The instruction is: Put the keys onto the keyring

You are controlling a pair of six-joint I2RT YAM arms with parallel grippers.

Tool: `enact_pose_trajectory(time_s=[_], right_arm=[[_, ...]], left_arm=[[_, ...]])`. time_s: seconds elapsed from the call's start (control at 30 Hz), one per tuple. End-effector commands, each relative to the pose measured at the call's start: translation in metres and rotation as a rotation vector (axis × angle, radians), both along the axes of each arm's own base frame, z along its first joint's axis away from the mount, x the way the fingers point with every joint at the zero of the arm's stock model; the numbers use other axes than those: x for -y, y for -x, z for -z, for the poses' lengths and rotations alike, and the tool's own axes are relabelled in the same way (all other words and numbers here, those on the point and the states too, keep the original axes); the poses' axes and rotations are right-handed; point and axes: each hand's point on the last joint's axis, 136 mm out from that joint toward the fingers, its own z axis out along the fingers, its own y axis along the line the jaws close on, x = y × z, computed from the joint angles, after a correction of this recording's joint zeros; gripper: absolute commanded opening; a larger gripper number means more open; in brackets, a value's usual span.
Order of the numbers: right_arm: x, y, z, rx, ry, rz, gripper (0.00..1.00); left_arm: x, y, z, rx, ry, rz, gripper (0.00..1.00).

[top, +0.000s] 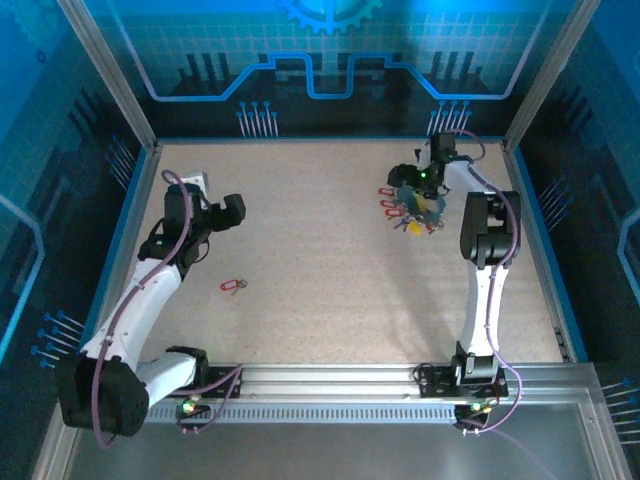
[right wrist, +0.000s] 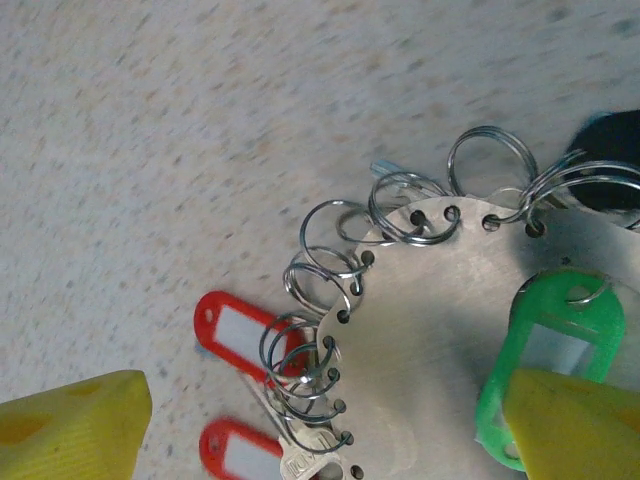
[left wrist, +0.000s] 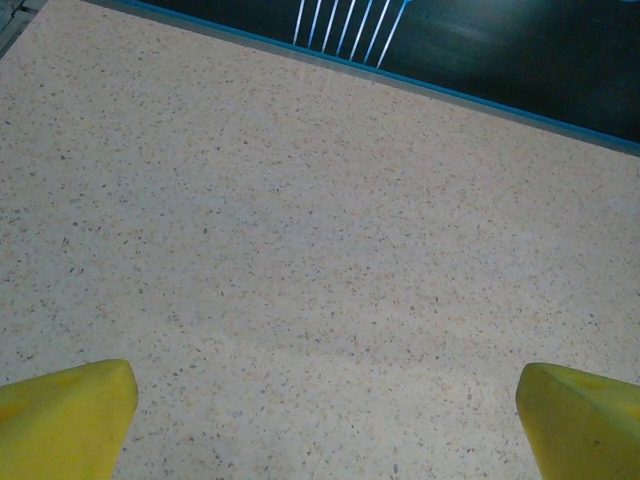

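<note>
On a speckled beige table [top: 320,250], the left gripper [left wrist: 325,400] hovers over bare tabletop at the left side, its yellow fingers [left wrist: 65,415] spread wide with nothing between them. At the far right, the right gripper [right wrist: 325,410] hangs over the keyring [right wrist: 440,330], a round silver metal plate whose rim holes carry wire split rings [right wrist: 325,275]. Its fingers are also wide apart: one stands left of the plate, not touching it, and the other covers the lower end of a green plastic tag [right wrist: 555,335]. That tag lies on the plate, its long axis near upright in the wrist view, ring end uppermost. Two oblong red tags [right wrist: 240,335] with white labels lie just beside the plate's left rim, the upper one slanting from upper left to lower right. A lone red-tagged key [top: 233,286] lies left of centre, well apart from the keyring, its long axis roughly left to right.
</note>
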Motion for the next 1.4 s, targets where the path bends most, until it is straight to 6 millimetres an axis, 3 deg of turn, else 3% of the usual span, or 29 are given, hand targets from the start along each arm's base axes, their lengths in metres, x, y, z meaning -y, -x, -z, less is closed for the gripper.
enact_pose_trajectory(time_s=[0.0, 0.17, 0.47, 0.6, 0.7, 0.8, 0.97, 1.07, 1.17, 1.37], right_arm=[[-0.06, 0.042, -0.002, -0.052, -0.082, -0.213, 0.93], [-0.115, 0.083, -0.005, -0.065, -0.09, -0.403, 0.94], [-0.218, 0.183, -0.024, -0.052, -0.184, -0.788, 0.93], [-0.236, 0.226, -0.036, -0.062, -0.239, -0.879, 0.92], [-0.228, 0.245, -0.042, -0.055, -0.213, -0.888, 0.9], [-0.214, 0.242, -0.051, 0.0, -0.13, -0.86, 0.88], [-0.204, 0.232, -0.062, 0.025, 0.041, -0.787, 0.74], [-0.212, 0.232, -0.055, -0.031, 0.081, -0.76, 0.59], [-0.215, 0.228, -0.044, -0.166, 0.117, -0.56, 0.38], [-0.237, 0.23, -0.033, -0.311, 0.066, -0.234, 0.35]], left_arm=[[0.001, 0.0, -0.001, 0.012, -0.006, 0.011, 0.99], [0.001, -0.001, -0.001, 0.014, -0.004, 0.011, 0.99], [0.002, 0.002, 0.002, 0.0, 0.013, 0.008, 0.99], [0.002, 0.002, 0.0, 0.003, 0.013, 0.012, 0.99], [-0.001, 0.003, -0.001, 0.019, 0.0, -0.004, 0.99], [-0.001, 0.003, -0.003, 0.036, -0.007, 0.002, 0.99], [0.001, 0.002, -0.002, 0.04, 0.01, 0.006, 0.99], [0.001, 0.003, -0.004, 0.044, 0.012, 0.008, 0.99], [0.001, 0.003, -0.003, 0.046, 0.014, 0.002, 0.99], [0.002, 0.003, -0.004, 0.048, 0.019, 0.005, 0.99]])
